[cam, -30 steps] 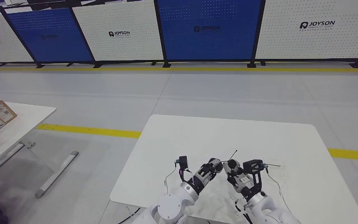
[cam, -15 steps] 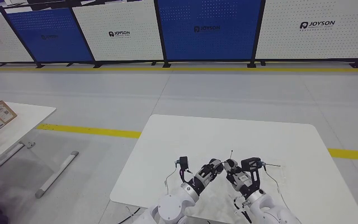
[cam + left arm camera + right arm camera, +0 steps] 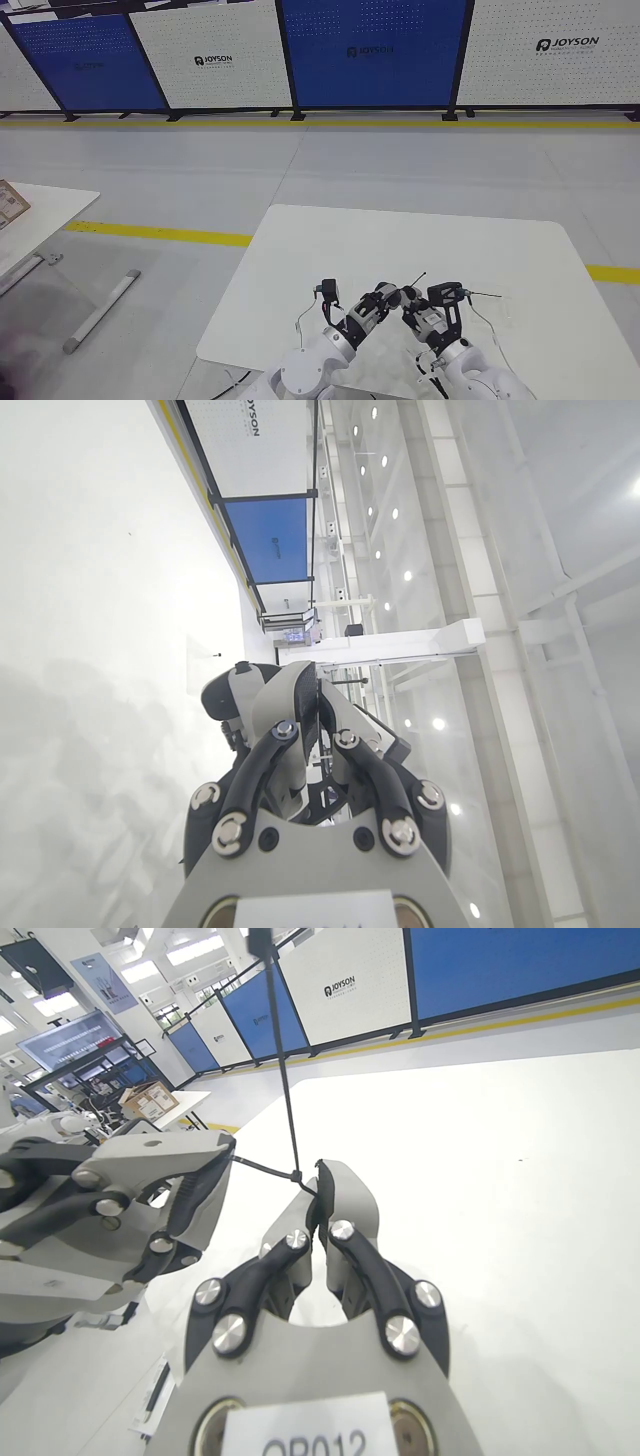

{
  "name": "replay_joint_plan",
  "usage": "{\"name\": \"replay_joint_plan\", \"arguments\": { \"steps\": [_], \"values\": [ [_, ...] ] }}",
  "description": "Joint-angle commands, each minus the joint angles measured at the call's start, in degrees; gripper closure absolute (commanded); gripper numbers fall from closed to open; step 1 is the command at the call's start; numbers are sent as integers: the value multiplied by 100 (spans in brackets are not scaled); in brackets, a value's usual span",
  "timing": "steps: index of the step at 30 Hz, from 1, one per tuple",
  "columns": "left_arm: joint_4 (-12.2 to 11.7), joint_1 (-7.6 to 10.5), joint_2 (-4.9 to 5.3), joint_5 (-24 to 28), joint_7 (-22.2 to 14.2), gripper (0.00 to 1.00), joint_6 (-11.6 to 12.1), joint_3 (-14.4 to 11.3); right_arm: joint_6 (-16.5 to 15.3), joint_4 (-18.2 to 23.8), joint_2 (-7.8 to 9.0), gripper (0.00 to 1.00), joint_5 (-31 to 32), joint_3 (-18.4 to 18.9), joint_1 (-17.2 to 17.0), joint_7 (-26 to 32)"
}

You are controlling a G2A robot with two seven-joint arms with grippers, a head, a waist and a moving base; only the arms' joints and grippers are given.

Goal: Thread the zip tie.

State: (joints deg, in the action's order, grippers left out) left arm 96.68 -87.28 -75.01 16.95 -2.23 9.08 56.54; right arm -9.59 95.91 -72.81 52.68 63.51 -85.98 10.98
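Matt black plastic zip tie [image 3: 285,1078], smooth white table [image 3: 500,1153], right gripper [image 3: 316,1185] with ribbed black pads [image 3: 327,1188]

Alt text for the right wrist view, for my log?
The right tool is shut on a black zip tie above the white table. A short strand runs to the left tool, which pinches it; a longer strand extends away from both.

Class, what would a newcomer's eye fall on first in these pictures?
First, the black zip tie, pinched between the two grippers, with one long stretch sticking up past them. Next, the left gripper and right gripper, close together above the near part of the white table.
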Motion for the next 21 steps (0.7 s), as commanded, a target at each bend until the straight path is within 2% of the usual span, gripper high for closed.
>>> {"name": "replay_joint_plan", "arguments": {
  "steps": [1, 21],
  "values": [
    [11, -9, 2, 20, -22, 100, 36, 9, -8, -14, -1, 100, -7, -5, 7, 7],
    [169, -139, 10, 212, -74, 100, 376, 84, -116, -240, -11, 100, -98, -38, 86, -24]
  ]
}}
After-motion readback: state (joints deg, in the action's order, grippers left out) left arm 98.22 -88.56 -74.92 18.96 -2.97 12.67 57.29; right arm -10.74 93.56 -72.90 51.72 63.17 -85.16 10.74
